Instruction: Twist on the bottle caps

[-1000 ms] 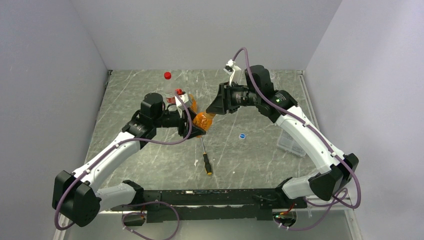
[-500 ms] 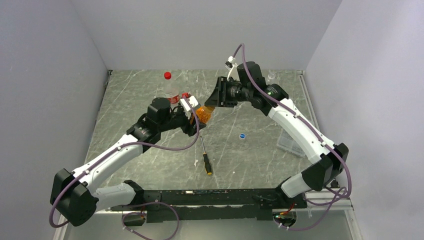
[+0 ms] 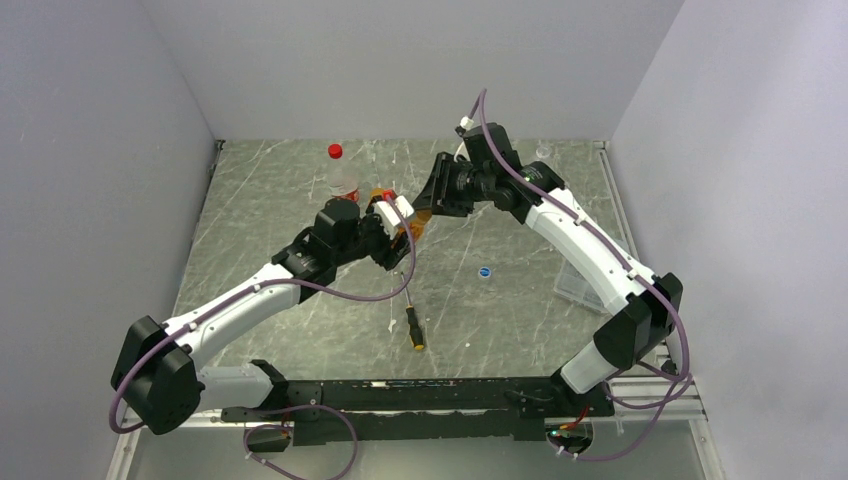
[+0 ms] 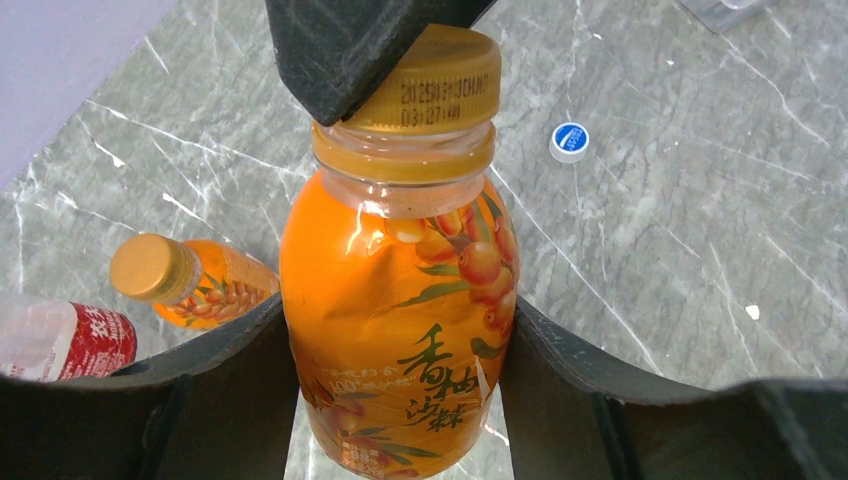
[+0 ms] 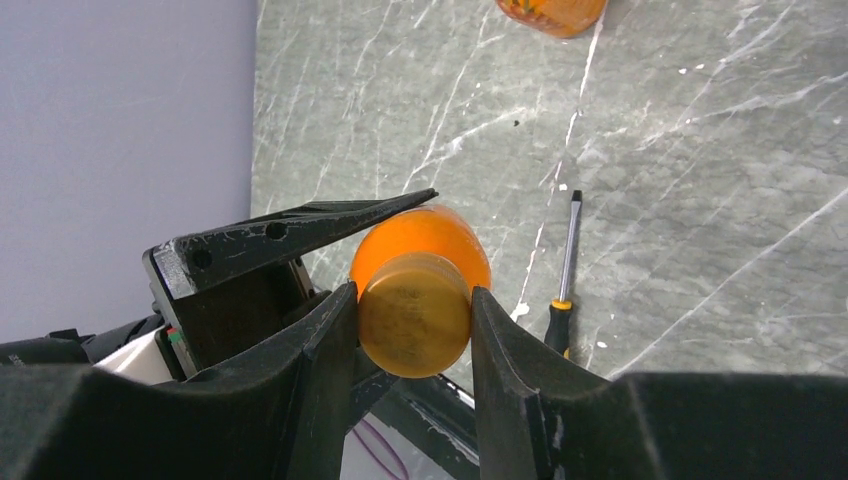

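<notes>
This was a robotics lab test cell. Plain pale grey walls (image 3: 100,150) boxed in a grey marble-patterned tabletop (image 3: 500,320) on the left, back and right of the frame. A white-and-black left arm (image 3: 240,305) and right arm (image 3: 590,255) were bolted to a black mounting rail (image 3: 430,395) along the bottom, trailing purple cables (image 3: 345,296). Loose test items, a clear plastic bottle (image 3: 342,180) and a screwdriver (image 3: 411,318), sat on the tabletop.

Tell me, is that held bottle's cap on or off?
On: the orange cap sits on the bottle neck, pinched by the right end effector. Tightness: cannot tell.
</notes>
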